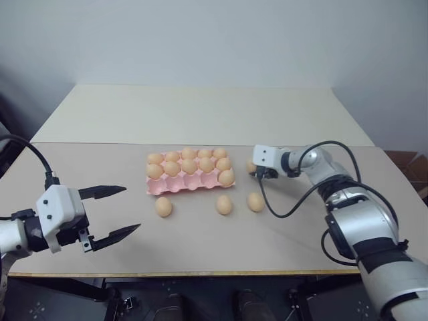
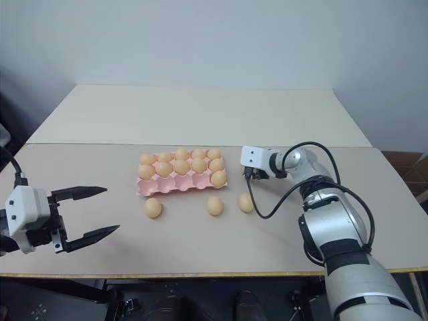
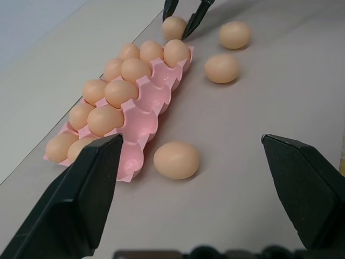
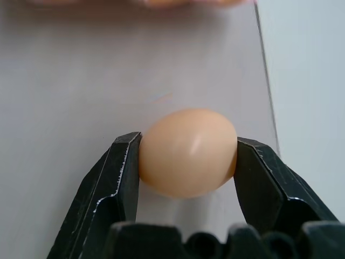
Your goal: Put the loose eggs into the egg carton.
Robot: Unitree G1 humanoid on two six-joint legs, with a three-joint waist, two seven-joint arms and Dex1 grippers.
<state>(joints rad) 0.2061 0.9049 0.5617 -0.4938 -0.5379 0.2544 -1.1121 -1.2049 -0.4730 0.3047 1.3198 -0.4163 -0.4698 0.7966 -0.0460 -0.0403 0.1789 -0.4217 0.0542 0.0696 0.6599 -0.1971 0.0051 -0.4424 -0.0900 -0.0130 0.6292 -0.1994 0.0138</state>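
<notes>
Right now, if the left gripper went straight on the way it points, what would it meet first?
Most likely the loose egg lying on the table beside the near end of the pink egg carton. It sits between the open left gripper fingers' line, though depth is unclear.

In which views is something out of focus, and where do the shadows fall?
Right wrist view: the held egg between the right gripper fingers is sharp, while the egg carton behind is a blurred band. Left wrist view: the left gripper fingers look soft; a loose egg casts a faint shadow. Head views: even light, soft shadows under the eggs.
</notes>
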